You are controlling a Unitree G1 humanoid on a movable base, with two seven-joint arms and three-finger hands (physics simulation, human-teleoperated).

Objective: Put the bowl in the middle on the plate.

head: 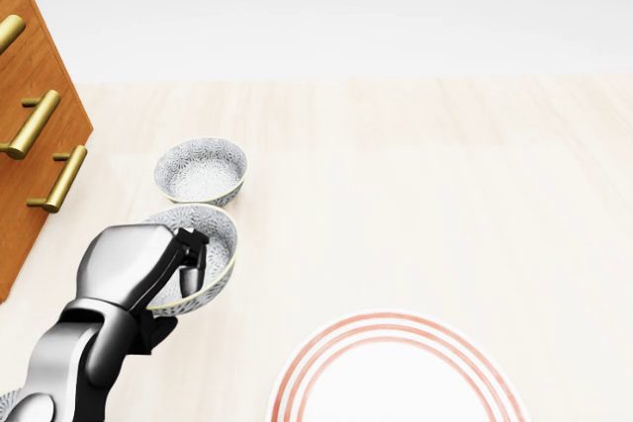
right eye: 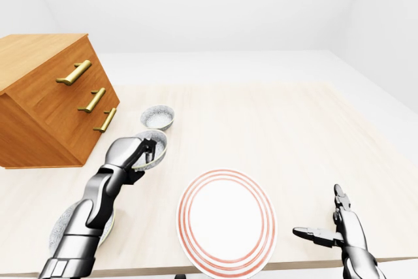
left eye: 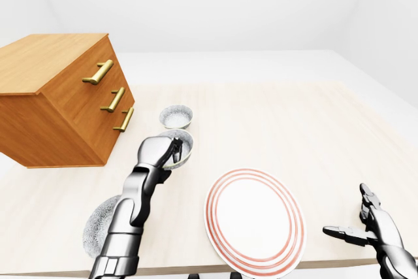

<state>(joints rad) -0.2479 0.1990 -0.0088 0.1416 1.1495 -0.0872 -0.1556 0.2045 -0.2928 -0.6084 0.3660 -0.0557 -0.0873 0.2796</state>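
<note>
The middle bowl [head: 216, 244], grey-patterned with a pale rim, hangs tilted just above the table, and my left hand [head: 184, 262] is shut on its near rim. The white plate [head: 396, 375] with red rings lies to the lower right of it in the head view, a short gap away. A second patterned bowl [head: 201, 173] rests on the table just above the held one. A third bowl [left eye: 96, 229] lies by my left forearm at the lower left of the left-eye view. My right hand [right eye: 325, 219] hovers open past the plate's right side, holding nothing.
A wooden drawer chest [left eye: 59, 102] with brass handles stands at the left of the table, close to the bowls. The table's near edge [left eye: 313, 264] runs just below the plate. Light wood table surface stretches to the right.
</note>
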